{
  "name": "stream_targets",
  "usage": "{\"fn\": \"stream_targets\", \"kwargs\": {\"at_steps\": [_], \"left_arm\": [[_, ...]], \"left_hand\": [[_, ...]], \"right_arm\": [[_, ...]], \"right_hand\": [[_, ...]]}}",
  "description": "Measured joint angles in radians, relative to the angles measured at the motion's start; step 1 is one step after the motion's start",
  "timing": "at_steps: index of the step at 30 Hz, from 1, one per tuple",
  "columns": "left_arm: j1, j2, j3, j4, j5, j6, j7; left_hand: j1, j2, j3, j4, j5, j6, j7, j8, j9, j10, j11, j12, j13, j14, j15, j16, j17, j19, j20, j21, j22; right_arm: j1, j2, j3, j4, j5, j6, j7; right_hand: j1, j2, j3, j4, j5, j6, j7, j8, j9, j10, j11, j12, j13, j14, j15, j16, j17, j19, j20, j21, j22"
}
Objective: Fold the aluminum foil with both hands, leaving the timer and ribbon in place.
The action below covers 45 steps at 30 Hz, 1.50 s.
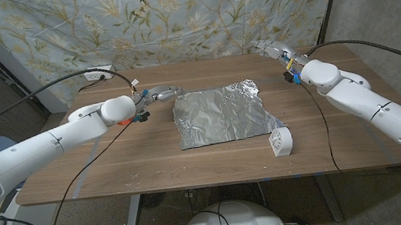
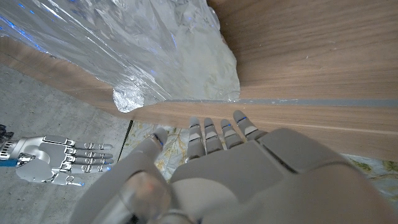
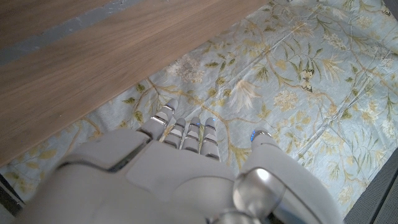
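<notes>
A crinkled sheet of aluminum foil (image 1: 220,114) lies flat at the middle of the wooden table (image 1: 137,163). A white timer (image 1: 280,141) stands at its near right corner, touching the foil's edge. My left hand (image 1: 156,96) hovers just beside the foil's far left corner, fingers stretched toward it and holding nothing. In the left wrist view the foil (image 2: 155,50) lies beyond my left hand (image 2: 224,168), with a gap between them. My right hand (image 1: 276,50) hangs over the table's far right edge, well away from the foil, fingers spread and empty; it also appears in the right wrist view (image 3: 186,168).
A floral cloth (image 1: 195,12) hangs behind the table. Black cables (image 1: 97,153) trail from both arms across the table's left and right sides. A wall socket (image 1: 99,74) sits at the back left. Bare wood (image 1: 326,119) lies right of the foil.
</notes>
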Motion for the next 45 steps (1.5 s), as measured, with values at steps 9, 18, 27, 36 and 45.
{"fn": "stream_targets", "kwargs": {"at_steps": [9, 18, 27, 36, 45], "left_arm": [[-0.037, -0.003, 0.037, -0.002, 0.013, 0.026, -0.037], [-0.074, -0.014, 0.073, -0.002, 0.031, 0.047, -0.079], [-0.110, -0.026, 0.107, 0.001, 0.055, 0.076, -0.127], [-0.133, -0.036, 0.132, 0.003, 0.072, 0.109, -0.168], [-0.149, -0.044, 0.151, 0.003, 0.075, 0.128, -0.190]], "left_hand": [[-0.032, -0.002, 0.015, 0.015, -0.015, -0.102, -0.012, 0.000, -0.005, -0.086, 0.002, -0.007, -0.009, -0.069, -0.006, -0.004, -0.005, -0.043, 0.007, -0.040, -0.002], [-0.054, -0.002, 0.022, 0.024, -0.022, -0.083, -0.005, 0.012, -0.005, -0.047, -0.004, 0.009, -0.009, -0.069, -0.006, 0.000, -0.004, -0.043, 0.007, -0.055, -0.002], [-0.077, -0.004, 0.017, 0.037, -0.030, -0.067, 0.001, 0.016, -0.005, -0.040, 0.000, 0.013, -0.009, -0.069, -0.006, 0.000, -0.004, -0.053, 0.007, -0.062, -0.002], [-0.101, -0.005, 0.016, 0.047, -0.038, -0.067, 0.001, 0.019, -0.005, -0.039, -0.001, 0.013, -0.006, -0.083, 0.001, 0.000, -0.002, -0.070, 0.002, -0.075, 0.001], [-0.135, -0.004, 0.012, 0.051, -0.038, -0.087, 0.003, 0.010, -0.005, -0.084, 0.001, 0.000, -0.009, -0.108, -0.002, 0.000, -0.002, -0.082, 0.000, -0.088, 0.001]], "right_arm": [[0.004, -0.012, -0.003, -0.005, -0.009, -0.009, 0.001], [0.004, -0.019, -0.003, -0.005, -0.009, -0.010, 0.002], [-0.001, -0.024, 0.000, -0.003, -0.008, -0.007, 0.003], [-0.005, -0.026, 0.003, 0.004, -0.004, -0.002, 0.005], [-0.006, -0.027, 0.006, 0.008, 0.000, 0.004, 0.008]], "right_hand": [[0.004, 0.004, 0.000, 0.000, 0.000, -0.005, 0.005, 0.000, 0.000, 0.000, 0.000, 0.000, -0.001, 0.000, 0.000, 0.000, 0.000, 0.000, 0.000, 0.000, 0.000], [0.004, 0.004, -0.006, -0.005, -0.004, -0.005, 0.005, 0.000, 0.000, -0.004, 0.004, 0.000, -0.001, -0.005, 0.005, 0.000, 0.002, -0.005, 0.006, 0.000, 0.000], [0.004, 0.004, -0.006, -0.005, -0.004, -0.005, 0.005, 0.000, 0.000, -0.007, 0.007, 0.000, -0.001, -0.016, 0.005, 0.000, 0.002, -0.018, 0.004, 0.000, 0.000], [0.004, 0.004, -0.008, -0.008, -0.004, -0.005, 0.005, 0.000, 0.000, -0.016, 0.009, -0.005, -0.001, -0.026, 0.007, 0.000, 0.002, -0.025, 0.004, 0.000, 0.000], [0.004, 0.004, -0.008, -0.008, -0.004, -0.005, 0.005, 0.000, 0.000, -0.016, 0.009, -0.005, -0.001, -0.031, 0.009, 0.000, 0.002, -0.030, 0.006, 0.000, 0.000]]}}
